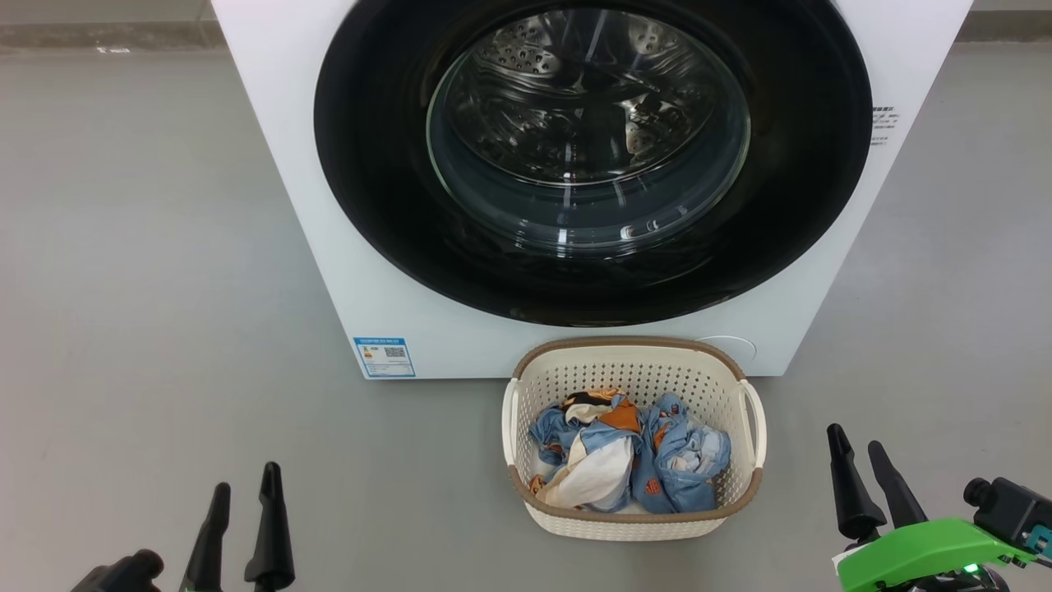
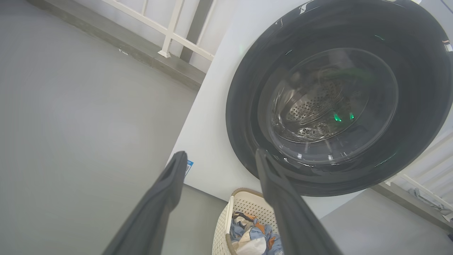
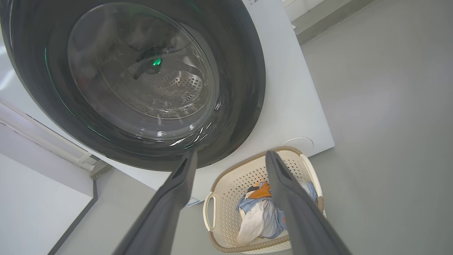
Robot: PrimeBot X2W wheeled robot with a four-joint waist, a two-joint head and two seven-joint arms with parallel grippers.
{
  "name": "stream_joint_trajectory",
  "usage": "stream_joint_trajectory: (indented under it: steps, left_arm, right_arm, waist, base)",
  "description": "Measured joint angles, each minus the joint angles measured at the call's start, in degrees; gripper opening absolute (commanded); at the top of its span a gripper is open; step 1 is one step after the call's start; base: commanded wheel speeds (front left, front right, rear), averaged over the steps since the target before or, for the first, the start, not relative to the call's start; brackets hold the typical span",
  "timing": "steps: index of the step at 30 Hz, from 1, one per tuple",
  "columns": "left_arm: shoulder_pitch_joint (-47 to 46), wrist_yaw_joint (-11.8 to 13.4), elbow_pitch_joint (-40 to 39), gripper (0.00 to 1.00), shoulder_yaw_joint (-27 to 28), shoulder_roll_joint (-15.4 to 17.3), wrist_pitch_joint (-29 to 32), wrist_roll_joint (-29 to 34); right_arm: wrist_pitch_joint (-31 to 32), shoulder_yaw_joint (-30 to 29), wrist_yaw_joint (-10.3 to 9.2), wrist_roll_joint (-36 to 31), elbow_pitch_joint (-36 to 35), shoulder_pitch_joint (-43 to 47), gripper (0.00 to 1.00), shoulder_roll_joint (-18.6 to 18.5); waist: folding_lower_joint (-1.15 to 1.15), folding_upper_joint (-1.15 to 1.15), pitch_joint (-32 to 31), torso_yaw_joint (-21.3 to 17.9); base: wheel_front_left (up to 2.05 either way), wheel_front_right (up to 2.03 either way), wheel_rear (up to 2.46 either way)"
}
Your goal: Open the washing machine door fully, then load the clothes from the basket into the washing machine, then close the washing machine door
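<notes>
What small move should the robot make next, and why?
Probably raise one gripper to the black rim of the door, to pull it open. The door looks shut, the clothes lie in the basket, and the left gripper and the right gripper hang low, open and empty.

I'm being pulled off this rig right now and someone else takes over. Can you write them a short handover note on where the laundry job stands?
Left claw: open, empty, low at the robot's left.
Right claw: open, empty, just right of the basket.
Washing machine door: shut, flush on the washing machine.
Basket: on the floor right in front of the machine, with the clothes bunched inside it.
Done: nothing yet.
Left: open the door fully, load the clothes into the drum, close the door.
</notes>
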Motion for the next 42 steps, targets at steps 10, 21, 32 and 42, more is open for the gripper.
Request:
stream_joint_trajectory:
  steps: [10,21,32,42]
  left_arm:
    - [-0.01,-0.09,-1.4,1.0,-0.49,0.04,-1.69,7.03]
    - [-0.08,-0.1,-2.07,1.0,-1.07,0.22,-3.27,14.07]
    - [-0.09,-0.19,-2.53,1.0,-1.94,0.3,-5.14,21.47]
    - [-0.1,-0.25,-2.57,1.0,-2.58,0.37,-6.77,27.58]
  right_arm:
    - [-1.58,0.78,0.0,-6.46,-0.47,-0.23,1.0,-0.41]
    - [-3.24,1.78,0.0,-12.6,-0.75,-0.27,1.0,-1.31]
    - [-4.86,1.94,0.0,-19.67,-1.15,-0.29,1.0,-1.65]
    - [-6.62,1.56,0.0,-26.3,-1.81,-0.24,1.0,-1.74]
  waist:
    - [0.0,0.0,0.79,0.49]
    - [0.0,0.0,1.4,0.97]
    - [-0.01,0.0,1.44,1.6]
    - [0.0,0.0,1.41,2.31]
  base:
    - [0.0,0.0,0.0]
    - [0.0,0.0,0.0]
    - [0.0,0.0,0.0]
    - [0.0,0.0,0.0]
